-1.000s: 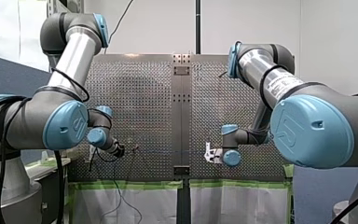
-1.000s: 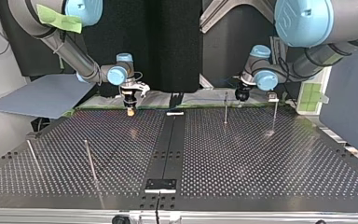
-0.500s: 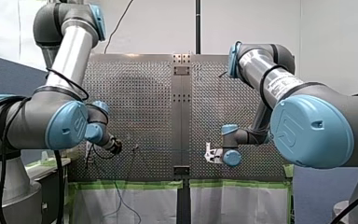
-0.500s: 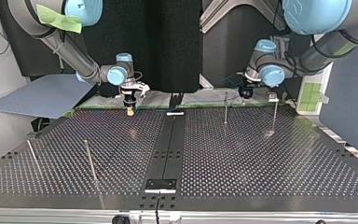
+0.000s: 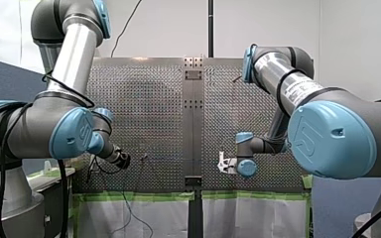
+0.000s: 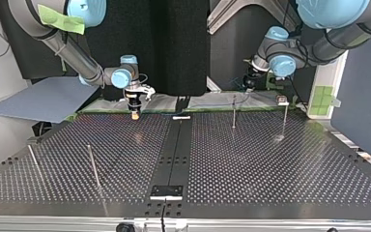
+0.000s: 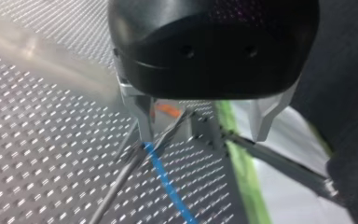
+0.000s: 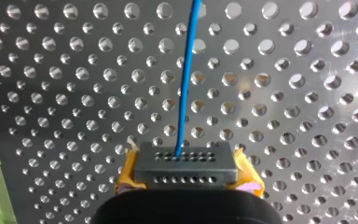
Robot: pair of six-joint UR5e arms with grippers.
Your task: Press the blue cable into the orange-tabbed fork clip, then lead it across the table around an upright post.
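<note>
Quick rundown of where things are. The blue cable is pinched in my right gripper, with the yellow pads on either side of the grey holed block it comes out of, and from there it runs out straight over the holed table. At the other end, in the left wrist view, the cable comes up to the tip of one metal finger of my left gripper. That gripper is spread wide and nothing is clamped in it. The orange-tabbed clip is seen just ahead, between the two fingers, right where the cable ends up. Whether the cable is fully seated in the fork can't be told from here, since the finger hides that bit.

So the step is judged to be the press-in, or the very tail of it. For it to be done well:

- The cable should be held taut by the right side, so it lies straight over the fork's slot and doesn't ride up on a prong.
- The push should be made straight down, close to the clip, with one fingertip on top of the cable.
- Seating should be checked before anything is led off toward the upright post nearby, otherwise the cable could get tugged back out.
</note>
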